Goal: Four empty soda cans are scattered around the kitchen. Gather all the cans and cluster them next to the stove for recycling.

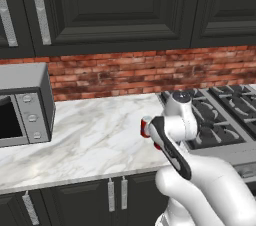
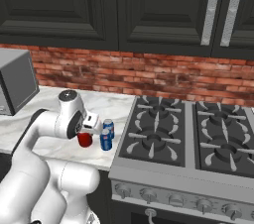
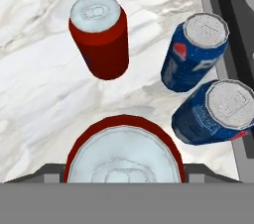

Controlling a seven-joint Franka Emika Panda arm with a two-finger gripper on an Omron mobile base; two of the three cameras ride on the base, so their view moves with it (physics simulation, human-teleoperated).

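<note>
My gripper (image 3: 123,172) is shut on a red soda can (image 3: 123,156), whose silver top sits right under the hand camera. In the right base view this can (image 2: 85,140) hangs under the gripper (image 2: 89,130), low over the white marble counter. A second red can (image 3: 99,37) stands upright on the counter just beyond it. Two blue cans (image 3: 196,52) (image 3: 218,111) stand side by side against the edge of the stove (image 3: 233,44); the same blue pair (image 2: 108,128) (image 2: 105,140) is left of the stove (image 2: 183,134). In the left base view the arm covers most of a red can (image 1: 145,128).
A grey microwave (image 1: 25,105) stands at the left end of the counter (image 1: 95,135), far from the cans. The brick wall and dark upper cabinets rise behind. The stove's burner grates (image 1: 220,115) lie to the right of the hand.
</note>
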